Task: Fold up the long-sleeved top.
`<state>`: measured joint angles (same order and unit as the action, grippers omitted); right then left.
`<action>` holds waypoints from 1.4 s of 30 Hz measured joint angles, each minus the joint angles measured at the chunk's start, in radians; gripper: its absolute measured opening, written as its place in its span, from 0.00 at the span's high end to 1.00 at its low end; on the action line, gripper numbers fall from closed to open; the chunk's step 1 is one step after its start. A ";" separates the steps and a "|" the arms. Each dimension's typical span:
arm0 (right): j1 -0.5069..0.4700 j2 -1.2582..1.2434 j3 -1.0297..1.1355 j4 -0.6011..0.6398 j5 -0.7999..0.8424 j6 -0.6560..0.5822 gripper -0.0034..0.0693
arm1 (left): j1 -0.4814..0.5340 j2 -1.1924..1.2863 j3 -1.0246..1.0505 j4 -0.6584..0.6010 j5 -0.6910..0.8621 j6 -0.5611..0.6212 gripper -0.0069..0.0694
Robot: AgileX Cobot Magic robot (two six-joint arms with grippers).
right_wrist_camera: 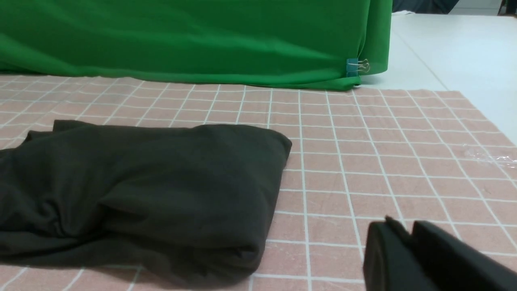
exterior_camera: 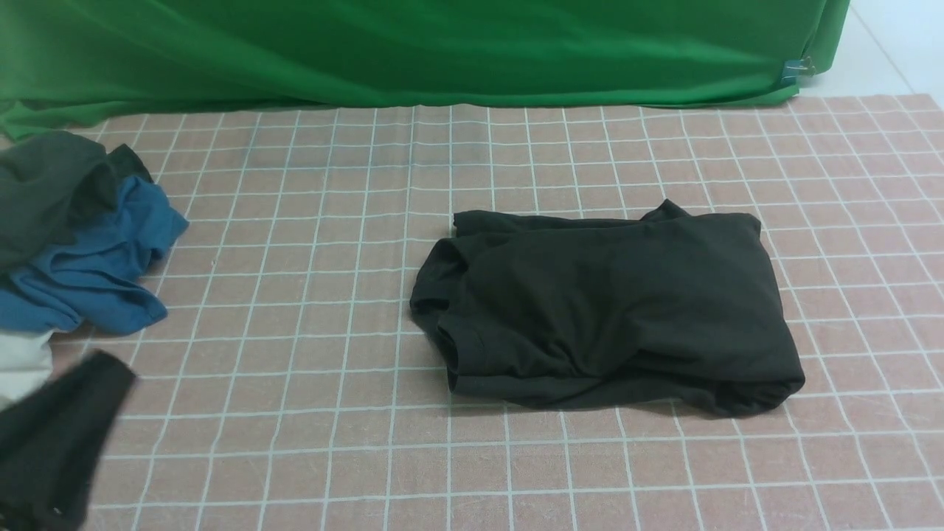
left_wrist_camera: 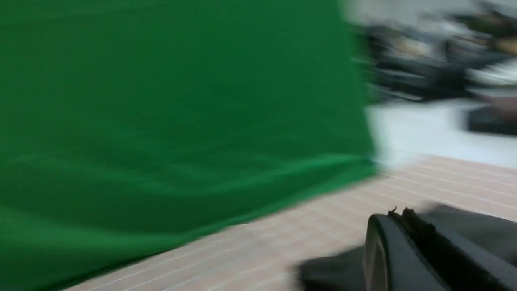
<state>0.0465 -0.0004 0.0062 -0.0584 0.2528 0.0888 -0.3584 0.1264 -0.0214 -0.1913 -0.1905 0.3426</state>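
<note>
Right of centre in the front view, we see the long-sleeved top (exterior_camera: 605, 302) lying folded into a thick, roughly rectangular black bundle on the pink checked cloth (exterior_camera: 310, 295) that covers the desk. Its folded edge runs along the side nearest us, and a small flap sticks up along its far edge. Nothing touches it.

At the left edge of that frame sits a heap of other clothes: a dark grey-green garment (exterior_camera: 44, 184) on top of a blue garment (exterior_camera: 96, 265), with a bit of white fabric (exterior_camera: 22, 361) just below them. A blurred dark shape (exterior_camera: 59, 435) fills the lower left corner; it is the left gripper, moving. A green backdrop (exterior_camera: 413, 51) hangs across the top, pinned by a clip (exterior_camera: 795, 71) at its right end.

In the right wrist view, the right gripper (right_wrist_camera: 408, 234) sits at the lower right, above the cloth and apart from the top, which fills the lower left. Only a narrow slit shows between its jaws, and it holds nothing.

The left wrist view is smeared. The left gripper (left_wrist_camera: 400, 214) at its lower right has its jaws pressed together, with nothing between them.
</note>
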 joint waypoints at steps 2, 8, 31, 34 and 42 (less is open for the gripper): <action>0.000 0.000 0.000 0.000 0.000 0.000 0.79 | 0.111 -0.001 0.024 -0.004 0.009 -0.029 0.89; 0.000 0.000 0.000 0.000 0.000 0.000 0.77 | 0.315 -0.033 0.027 -0.020 0.248 -0.079 0.89; 0.000 -0.001 0.000 0.000 -0.003 0.000 0.71 | 0.413 -0.128 0.028 -0.050 0.426 -0.064 0.89; 0.000 -0.001 0.000 0.000 -0.003 0.000 0.70 | 0.413 -0.128 0.028 -0.050 0.426 -0.064 0.89; 0.000 -0.001 0.000 0.000 -0.003 0.001 0.67 | 0.413 -0.128 0.028 -0.049 0.427 -0.064 0.89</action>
<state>0.0465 -0.0014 0.0062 -0.0584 0.2495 0.0903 0.0543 -0.0018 0.0064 -0.2408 0.2365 0.2782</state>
